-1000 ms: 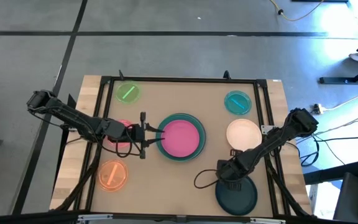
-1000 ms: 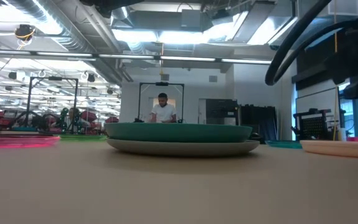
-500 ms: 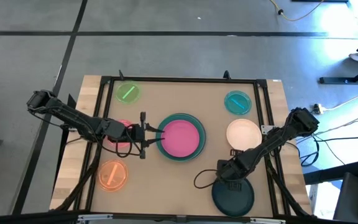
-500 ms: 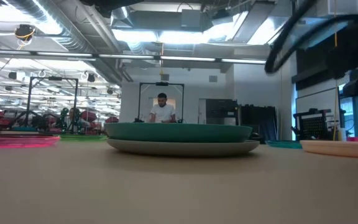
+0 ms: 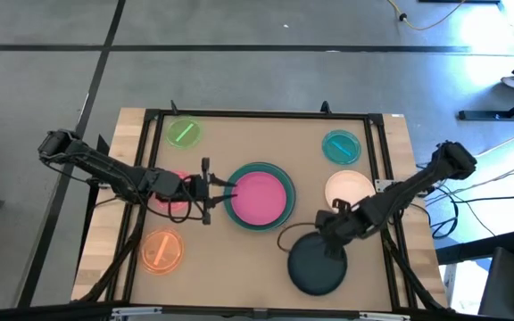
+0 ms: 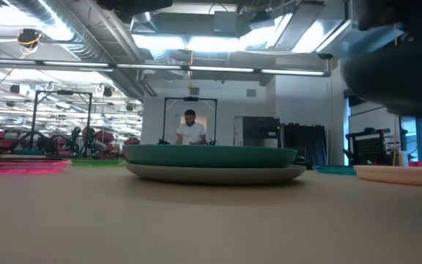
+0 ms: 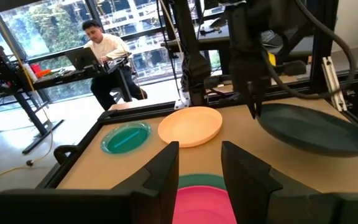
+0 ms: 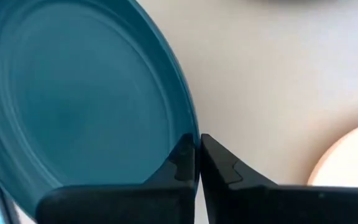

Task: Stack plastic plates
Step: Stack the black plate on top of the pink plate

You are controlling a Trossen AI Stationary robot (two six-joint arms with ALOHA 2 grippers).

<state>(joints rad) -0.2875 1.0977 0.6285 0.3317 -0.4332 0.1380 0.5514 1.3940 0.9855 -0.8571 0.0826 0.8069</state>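
A magenta plate lies on a teal-green plate, which lies on a grey plate at the table's middle. My left gripper is open and empty over the stack's left edge, with the magenta plate below its fingers. My right gripper is shut on the dark teal plate, right of the stack and toward the near edge. The plate is a dark blur at the upper right of the low view. My right gripper pinches the dark teal plate's rim at its far right side, one finger inside the rim and one outside. The fingers come from above, pointing down. The plate hangs tilted, its near side lower, clear of the table.
A cream plate lies right of the stack, with a small translucent teal plate behind it. A small green plate is at the far left, a pink one under my left arm, and an orange one at the near left.
My right gripper has risen and gone toward the table's left and far side, toward the stack. It carries the dark teal plate, which has left the table by the near edge and is now lifted clear.
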